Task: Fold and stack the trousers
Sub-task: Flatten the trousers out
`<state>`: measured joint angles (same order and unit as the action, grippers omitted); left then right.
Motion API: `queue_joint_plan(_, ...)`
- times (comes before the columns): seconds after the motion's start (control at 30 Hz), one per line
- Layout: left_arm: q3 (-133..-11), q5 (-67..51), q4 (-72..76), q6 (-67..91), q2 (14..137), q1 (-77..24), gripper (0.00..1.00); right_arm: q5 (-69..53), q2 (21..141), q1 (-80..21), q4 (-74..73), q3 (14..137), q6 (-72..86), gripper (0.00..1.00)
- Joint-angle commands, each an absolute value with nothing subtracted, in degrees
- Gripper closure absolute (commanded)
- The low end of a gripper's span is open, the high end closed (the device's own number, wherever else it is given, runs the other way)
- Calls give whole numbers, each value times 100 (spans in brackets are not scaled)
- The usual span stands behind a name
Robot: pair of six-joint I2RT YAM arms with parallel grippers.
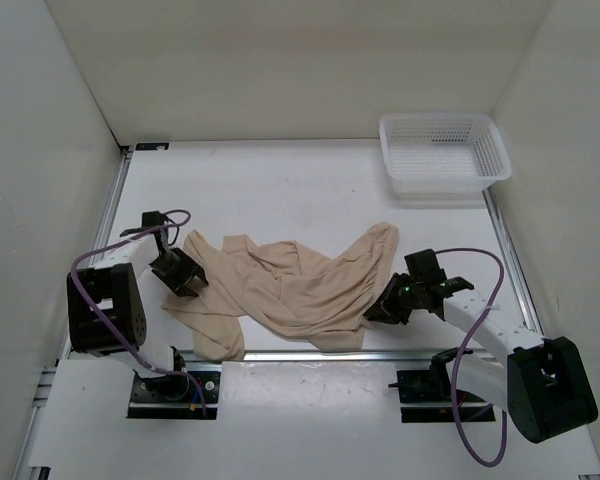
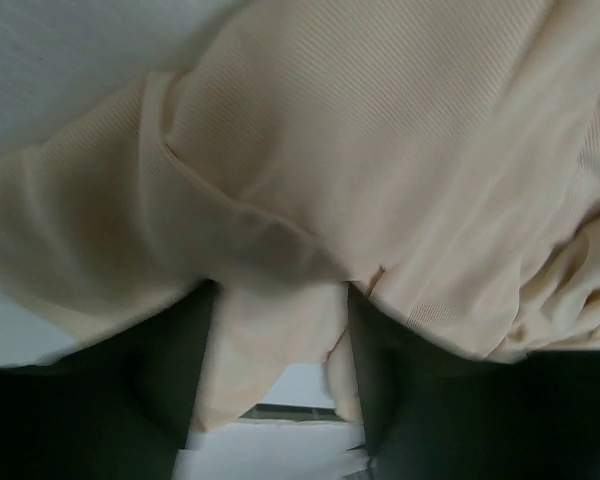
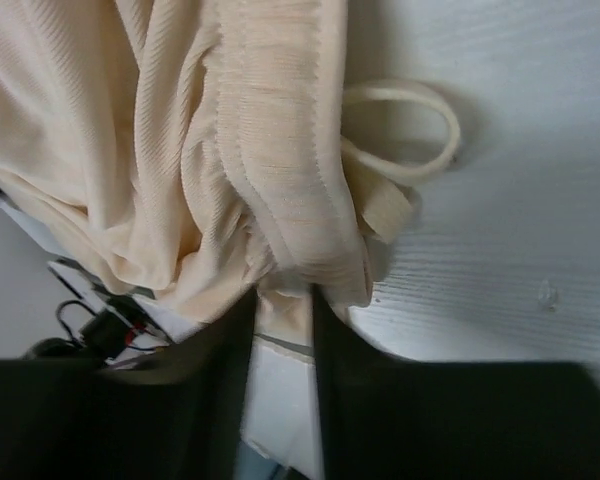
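One overhead view, two wrist close-ups.
The top camera looks down over the white table (image 1: 280, 190); each wrist camera peers past dark fingers (image 2: 110, 400) at the wrinkled beige fabric trousers (image 1: 290, 285) all three share.

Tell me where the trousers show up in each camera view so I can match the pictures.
Top external: the trousers sprawl across the near middle of the table, between the left gripper and right gripper.
Left wrist: they fill most of the frame, above the fingers.
Right wrist: upper left, ribbed waistband beside a drawstring loop.
Shared landmark: the white table.
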<state>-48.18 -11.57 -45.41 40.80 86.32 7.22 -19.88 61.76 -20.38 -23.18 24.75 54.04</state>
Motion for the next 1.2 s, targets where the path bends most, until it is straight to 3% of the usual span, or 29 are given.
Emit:
queue_joint_plan(0.0, -5035, -1011, -4298, 4078, 8841, 703, 52, -1873, 6170, -2074, -2258, 2715, 5345, 79)
queue_joint_plan(0.1, -5317, -1089, -4298, 3964, 9218, 703, 83, -1714, 6170, -2074, -2512, 2978, 5125, 100)
queue_joint_plan(0.13, -5404, -1194, -4298, 3868, 9281, 703, 90, -1662, 6170, -2074, -2583, 3066, 5072, 100)
queue_joint_plan(0.23, -5730, -1538, -4367, 3577, 9177, 703, 90, -1661, 6170, -2074, -2864, 3496, 4940, 100)
queue_joint_plan(0.47, -7731, -678, -5868, 3218, 8254, 703, 90, -827, 5827, -2074, -4024, 5307, 4247, 100)
queue_joint_plan(0.6, -8892, -728, -6240, 3164, 8024, 703, 90, -1097, 5827, -2213, -4210, 5398, 4069, 100)
queue_joint_plan(0.63, -8895, -790, -6240, 3164, 7972, 703, 90, -1099, 5827, -2337, -4210, 5275, 4069, 93)
queue_joint_plan(0.67, -8895, -869, -6240, 3164, 7972, 703, 90, -1151, 5827, -2494, -4045, 4917, 4122, 67)
queue_joint_plan(0.73, -8842, -984, -6240, 3164, 7972, 703, 90, -1588, 6098, -2828, -3772, 4537, 4279, 43)
queue_joint_plan(0.87, -8684, -879, -6240, 3164, 7972, 703, 90, -978, 6311, -3953, -3524, 4192, 4825, 44)
queue_joint_plan(1.0, -8622, -879, -6240, 3111, 7919, 703, 90, 507, 6941, -5348, -4022, 5137, 4677, 49)
queue_joint_plan(1.17, -8569, -879, -6240, 3111, 7919, 703, 90, 1740, 8681, -6300, -4641, 6388, 4176, 41)
